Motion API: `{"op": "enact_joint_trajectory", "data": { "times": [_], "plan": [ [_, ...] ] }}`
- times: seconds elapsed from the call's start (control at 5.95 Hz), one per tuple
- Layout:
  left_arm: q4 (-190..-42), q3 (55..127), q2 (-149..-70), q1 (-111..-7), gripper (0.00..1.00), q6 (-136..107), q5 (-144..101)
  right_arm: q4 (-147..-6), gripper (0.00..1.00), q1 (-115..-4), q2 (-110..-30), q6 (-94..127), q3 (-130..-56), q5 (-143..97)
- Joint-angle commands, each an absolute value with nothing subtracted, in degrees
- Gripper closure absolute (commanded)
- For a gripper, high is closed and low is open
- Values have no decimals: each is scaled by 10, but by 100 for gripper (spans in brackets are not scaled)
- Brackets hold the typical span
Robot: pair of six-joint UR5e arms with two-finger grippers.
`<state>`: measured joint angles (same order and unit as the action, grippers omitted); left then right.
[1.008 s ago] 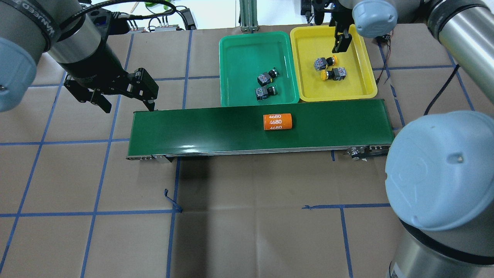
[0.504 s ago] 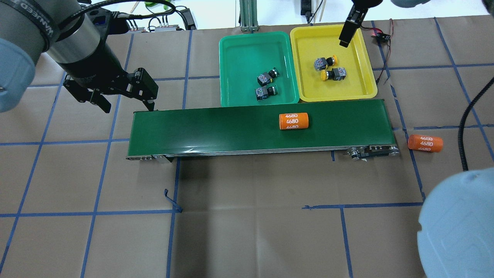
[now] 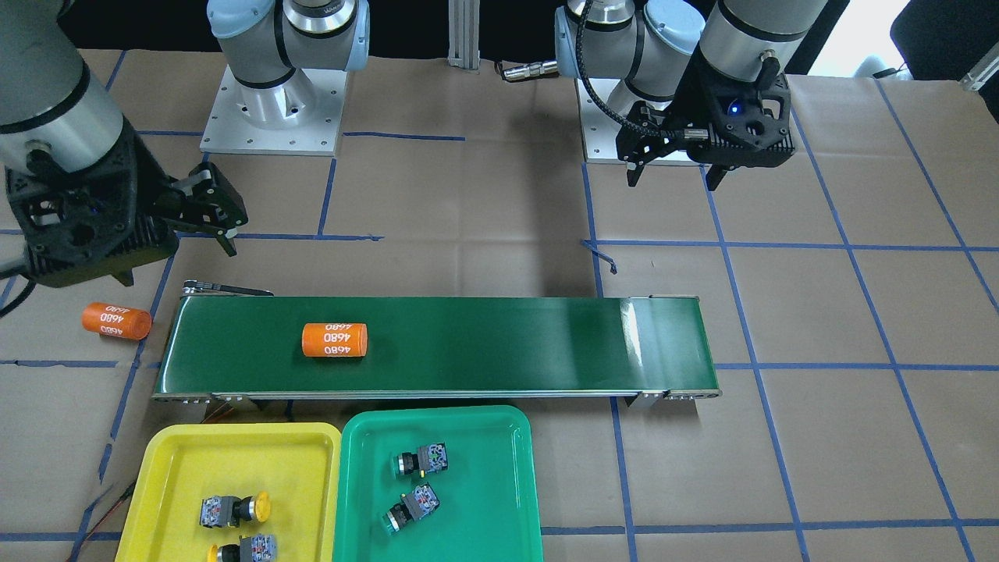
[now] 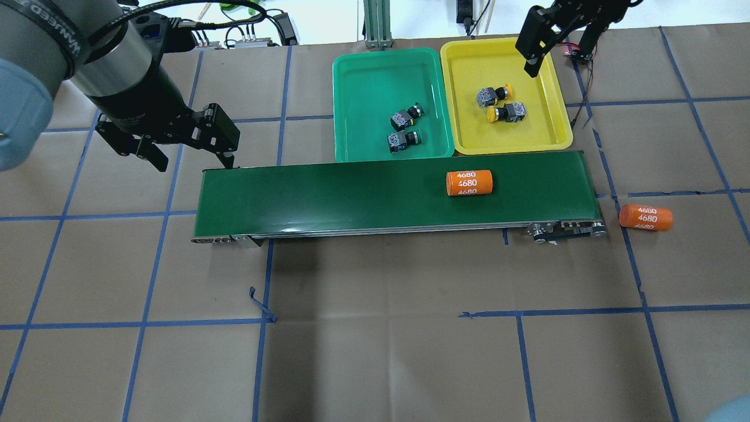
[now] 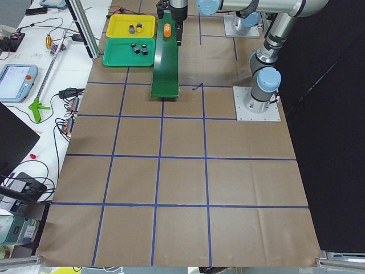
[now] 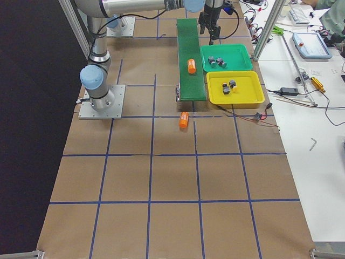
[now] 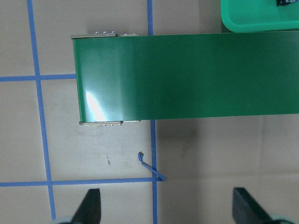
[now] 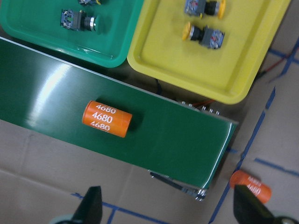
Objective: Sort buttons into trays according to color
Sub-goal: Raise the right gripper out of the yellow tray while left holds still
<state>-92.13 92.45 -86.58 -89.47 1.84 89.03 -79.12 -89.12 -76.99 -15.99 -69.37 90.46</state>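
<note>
Two green-capped buttons (image 4: 405, 116) (image 4: 403, 139) lie in the green tray (image 4: 357, 82). Two yellow-capped buttons (image 4: 495, 94) (image 4: 507, 112) lie in the yellow tray (image 4: 548, 123). My left gripper (image 4: 190, 157) is open and empty, hovering by the left end of the conveyor belt (image 4: 328, 193). My right gripper (image 4: 561, 50) is open and empty, raised over the near side of the belt's right end. The right wrist view shows its fingers (image 8: 91, 205) spread wide with nothing between them, above the belt's right end.
An orange cylinder marked 4680 (image 4: 469, 183) lies on the belt near its right end. A second one (image 4: 645, 217) lies on the paper right of the belt. Cables and gear sit beyond the table's far edge.
My right gripper rose from above the yellow tray to higher up, over the near side of the belt's right end, and its arm swung out of view. The orange cylinder rode right along the belt. The left arm stayed still.
</note>
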Motion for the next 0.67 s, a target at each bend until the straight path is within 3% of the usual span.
{"op": "enact_joint_trajectory", "data": {
  "times": [0.0,0.34,0.5],
  "plan": [
    [-921,925,-866,-895,2,18,890,-727,0,-895,-816,42,-731,901],
    [-921,925,-866,-895,2,18,890,-791,0,-895,-865,44,-812,903],
    [-921,925,-866,-895,2,18,890,-826,0,-896,-863,51,-817,905]
  ]
}}
